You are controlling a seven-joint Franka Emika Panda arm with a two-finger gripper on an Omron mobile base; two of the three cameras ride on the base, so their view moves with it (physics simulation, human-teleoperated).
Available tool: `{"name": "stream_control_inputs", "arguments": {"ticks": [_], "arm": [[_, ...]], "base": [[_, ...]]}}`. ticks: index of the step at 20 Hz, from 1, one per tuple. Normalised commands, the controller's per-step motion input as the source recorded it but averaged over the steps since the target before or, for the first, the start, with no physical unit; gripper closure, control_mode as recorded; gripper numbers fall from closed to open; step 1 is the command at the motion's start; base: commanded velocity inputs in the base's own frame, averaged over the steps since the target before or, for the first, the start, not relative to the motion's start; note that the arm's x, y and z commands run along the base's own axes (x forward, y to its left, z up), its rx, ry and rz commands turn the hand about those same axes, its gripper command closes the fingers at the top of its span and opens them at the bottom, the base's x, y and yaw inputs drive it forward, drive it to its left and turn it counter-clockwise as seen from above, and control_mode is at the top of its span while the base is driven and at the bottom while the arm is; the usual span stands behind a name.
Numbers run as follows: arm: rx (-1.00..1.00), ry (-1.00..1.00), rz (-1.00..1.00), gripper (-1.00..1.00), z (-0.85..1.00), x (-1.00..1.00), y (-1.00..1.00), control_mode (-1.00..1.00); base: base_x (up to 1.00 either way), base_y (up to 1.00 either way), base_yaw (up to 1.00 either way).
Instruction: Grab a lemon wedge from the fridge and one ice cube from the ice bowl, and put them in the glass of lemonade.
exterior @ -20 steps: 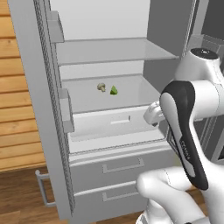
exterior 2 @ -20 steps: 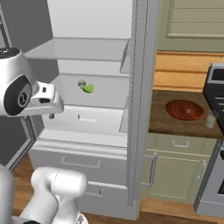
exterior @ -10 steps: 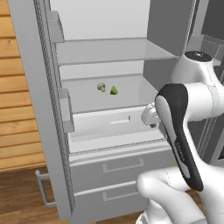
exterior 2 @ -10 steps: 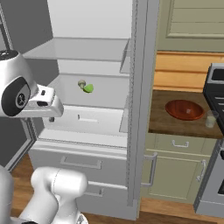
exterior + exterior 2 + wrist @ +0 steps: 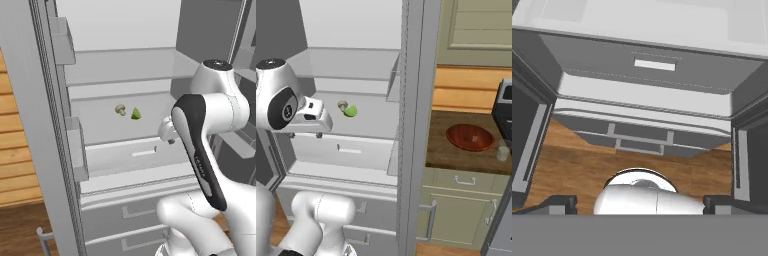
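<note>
1. We see the end effector point(image 5: 305, 134) in front of the open fridge point(image 5: 45, 150), at the level of its inner drawer — fingers spread wide, grasping nothing.
2. Deeper in the fridge, on the middle shelf, lies the lemon wedge point(image 5: 135, 114), just beside a small mushroom point(image 5: 120, 109).
3. Right of the fridge, the worktop point(image 5: 442, 150) carries the ice bowl point(image 5: 470, 137), with the glass of lemonade point(image 5: 503, 150) just beside it.
</note>
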Motion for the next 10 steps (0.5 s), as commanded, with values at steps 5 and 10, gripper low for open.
{"name": "stream_control_inputs", "arguments": {"ticks": [5,10], "arm": [[0.0,0.05,0.0,-1.0,0.0,0.44,0.0,-1.0],[0.0,0.03,0.0,-1.0,0.0,0.23,0.0,1.0]], "base": [[0.0,0.0,0.0],[0.06,0.0,0.0]]}}
